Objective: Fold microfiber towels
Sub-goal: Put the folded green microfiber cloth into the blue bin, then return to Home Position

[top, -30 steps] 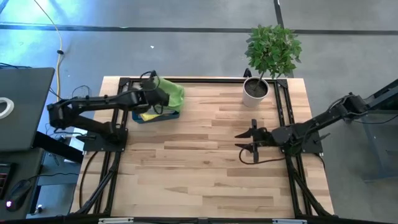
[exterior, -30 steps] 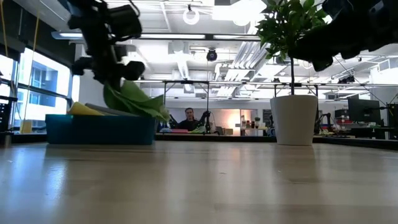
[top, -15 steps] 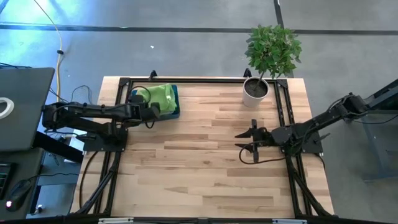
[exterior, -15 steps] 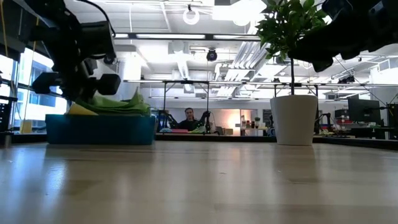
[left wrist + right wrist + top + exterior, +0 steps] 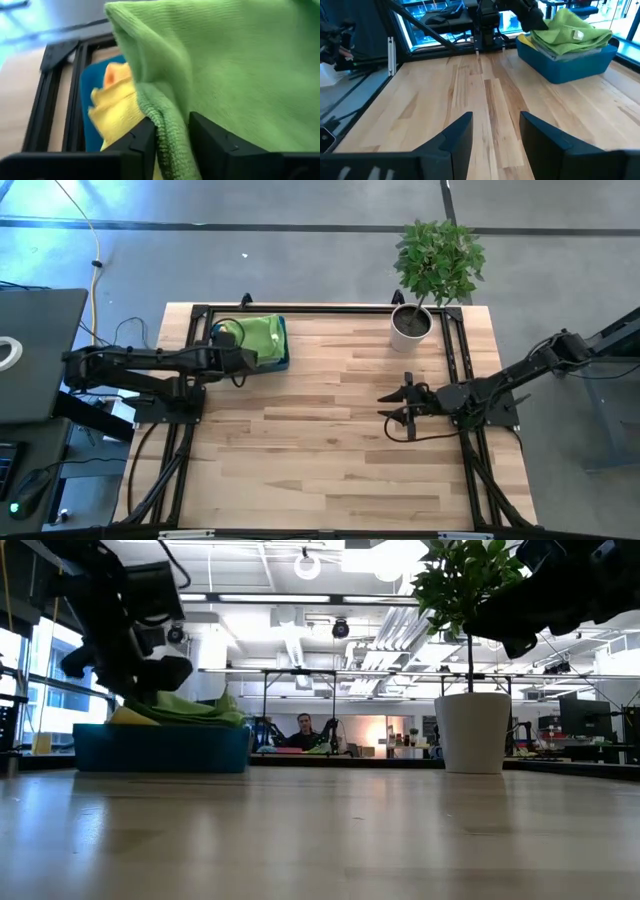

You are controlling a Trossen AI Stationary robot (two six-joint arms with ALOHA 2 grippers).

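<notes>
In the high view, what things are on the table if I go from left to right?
Left end effector → green towel on top of the tray → right end effector → potted plant.

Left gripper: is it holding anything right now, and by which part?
The green towel on the tray: its folded edge lies between the left gripper fingers, which are parted, so a firm hold cannot be told. The right gripper is open, empty.
</notes>
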